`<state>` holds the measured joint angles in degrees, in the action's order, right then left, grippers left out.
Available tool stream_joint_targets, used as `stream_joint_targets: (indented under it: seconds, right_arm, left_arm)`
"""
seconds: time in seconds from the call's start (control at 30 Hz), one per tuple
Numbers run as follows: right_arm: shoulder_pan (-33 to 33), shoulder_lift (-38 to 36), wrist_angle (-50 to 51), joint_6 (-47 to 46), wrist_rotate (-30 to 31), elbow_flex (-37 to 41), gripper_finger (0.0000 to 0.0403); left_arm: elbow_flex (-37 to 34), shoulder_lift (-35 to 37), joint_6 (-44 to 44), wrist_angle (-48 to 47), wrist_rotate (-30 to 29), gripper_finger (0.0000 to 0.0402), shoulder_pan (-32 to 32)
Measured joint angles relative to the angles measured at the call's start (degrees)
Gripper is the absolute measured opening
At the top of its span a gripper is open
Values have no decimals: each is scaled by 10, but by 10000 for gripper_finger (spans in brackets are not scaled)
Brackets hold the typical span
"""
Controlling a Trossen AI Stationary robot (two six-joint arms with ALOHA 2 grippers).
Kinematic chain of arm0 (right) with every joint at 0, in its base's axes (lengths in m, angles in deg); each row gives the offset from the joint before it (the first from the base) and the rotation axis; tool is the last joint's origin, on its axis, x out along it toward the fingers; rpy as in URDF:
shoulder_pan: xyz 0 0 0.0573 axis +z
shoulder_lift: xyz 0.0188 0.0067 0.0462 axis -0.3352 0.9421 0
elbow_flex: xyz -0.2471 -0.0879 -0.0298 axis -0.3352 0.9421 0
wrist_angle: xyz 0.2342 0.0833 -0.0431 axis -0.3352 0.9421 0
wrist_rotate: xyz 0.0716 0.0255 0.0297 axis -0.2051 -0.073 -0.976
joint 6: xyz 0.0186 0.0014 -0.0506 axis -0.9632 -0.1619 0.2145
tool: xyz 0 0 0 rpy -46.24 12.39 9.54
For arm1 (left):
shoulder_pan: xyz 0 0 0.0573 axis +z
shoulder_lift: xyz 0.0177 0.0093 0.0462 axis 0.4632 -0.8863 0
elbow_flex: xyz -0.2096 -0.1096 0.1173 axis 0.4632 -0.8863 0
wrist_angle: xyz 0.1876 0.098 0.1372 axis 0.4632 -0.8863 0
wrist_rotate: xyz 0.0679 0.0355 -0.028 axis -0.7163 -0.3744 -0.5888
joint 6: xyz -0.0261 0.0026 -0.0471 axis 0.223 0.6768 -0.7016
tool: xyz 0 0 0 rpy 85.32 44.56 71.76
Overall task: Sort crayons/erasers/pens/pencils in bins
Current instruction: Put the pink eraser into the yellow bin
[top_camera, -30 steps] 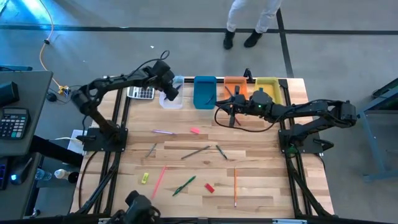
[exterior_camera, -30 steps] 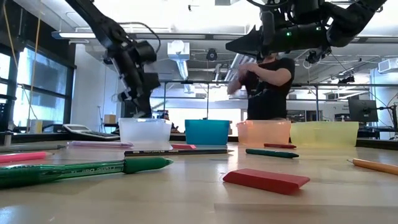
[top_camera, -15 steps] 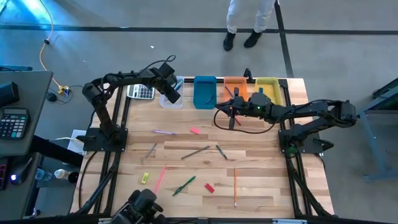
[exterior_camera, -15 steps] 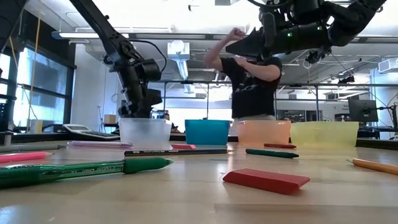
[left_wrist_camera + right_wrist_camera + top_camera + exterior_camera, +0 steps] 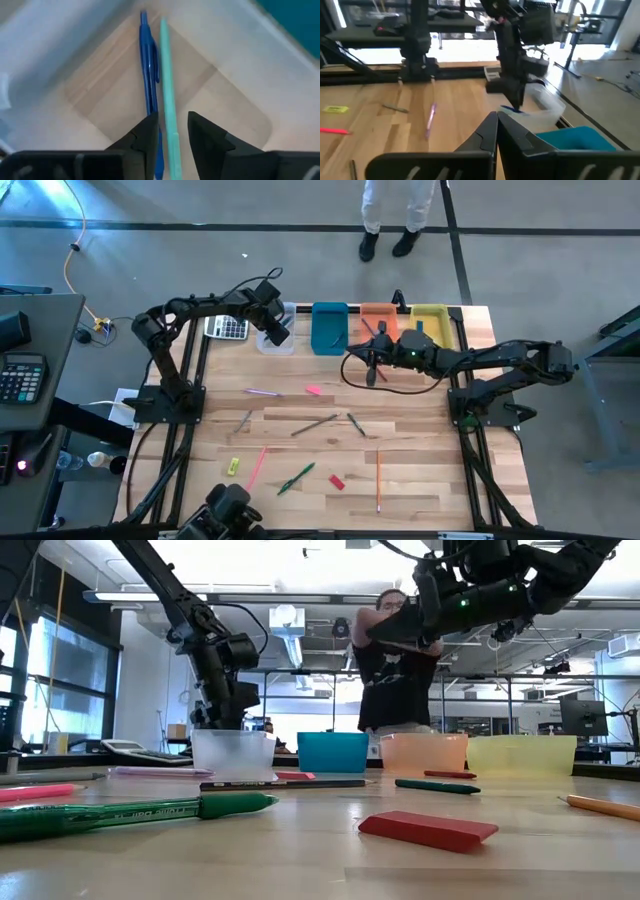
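Observation:
My left gripper [image 5: 278, 335] [image 5: 174, 132] points down into the clear bin [image 5: 281, 346] [image 5: 233, 753] and is open. A teal stick [image 5: 166, 75] lies on the bin's floor between the fingers, with a gap on each side. A blue pen [image 5: 147, 65] lies beside it. My right gripper [image 5: 352, 353] [image 5: 496, 124] hangs shut and empty above the table, in front of the blue bin [image 5: 329, 328] and the orange bin [image 5: 377, 317]. The yellow bin [image 5: 431, 318] stands at the far right. A pink eraser [image 5: 313, 390], a yellow eraser [image 5: 233, 467] and a red eraser [image 5: 337, 481] lie on the table.
Loose on the table are a purple pen [image 5: 262, 392], dark pencils [image 5: 315, 424], a pink stick [image 5: 256, 468], a green pen [image 5: 296, 478] and an orange pencil [image 5: 378, 480]. A grey calculator [image 5: 228, 328] lies left of the clear bin. A person [image 5: 400, 210] stands beyond the far edge.
My left gripper has gone down into the clear bin and tipped steeper. My right gripper has stayed in place and tipped its fingers slightly downward. The person behind the table has moved their arms.

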<state>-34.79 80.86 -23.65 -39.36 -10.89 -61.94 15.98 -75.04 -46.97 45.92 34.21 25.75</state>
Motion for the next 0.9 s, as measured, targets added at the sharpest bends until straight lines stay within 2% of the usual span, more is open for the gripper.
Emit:
stream_joint_targets:
  seconds: [0.13, 0.27, 0.37, 0.47, 0.63, 0.9]
  right_arm:
    - [0, 0, 17, -8, 16, 0, 0]
    - [0, 0, 20, -25, 26, 0, 0]
    - [0, 0, 20, -38, 28, 0, 0]
    - [4, 0, 20, -47, 49, 0, 0]
    - [16, 23, 33, -50, 62, -25, 0]
    - [43, 125, 166, -64, 61, -148, 0]
  left_arm:
    - [0, 33, 11, 20, -4, 94, -6]
    - [-15, 82, 11, 73, -4, 59, -24]
    - [-66, 129, 7, 148, 5, 26, -45]
    - [-148, 177, -10, 278, 5, 5, -70]
    - [-292, 230, -48, 509, 7, 8, -105]
    - [-458, 246, -62, 803, 9, 1, -140]
